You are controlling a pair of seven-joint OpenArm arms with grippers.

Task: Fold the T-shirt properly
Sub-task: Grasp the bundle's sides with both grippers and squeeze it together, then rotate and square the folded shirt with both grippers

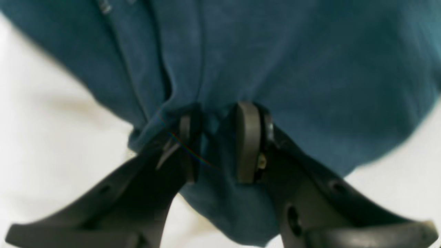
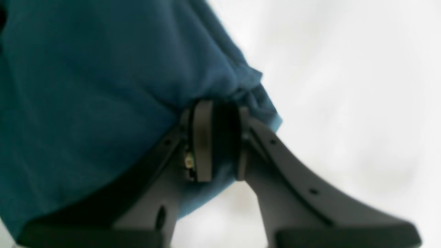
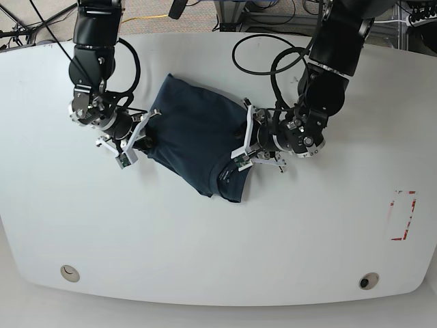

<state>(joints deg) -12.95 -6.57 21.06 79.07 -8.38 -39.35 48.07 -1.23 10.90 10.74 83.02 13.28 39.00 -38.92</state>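
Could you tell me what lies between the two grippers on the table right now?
In the base view, only the T-shirt spans from the right gripper to the left gripper.

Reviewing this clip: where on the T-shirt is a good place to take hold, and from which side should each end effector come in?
At its outer side edges, one per arm. The T-shirt lies bunched mid-table, so the left end effector comes from the base view's right and the right end effector from its left. The wrist views show each shut on a gathered fold of hem cloth, which gives the pads something thick to pinch.
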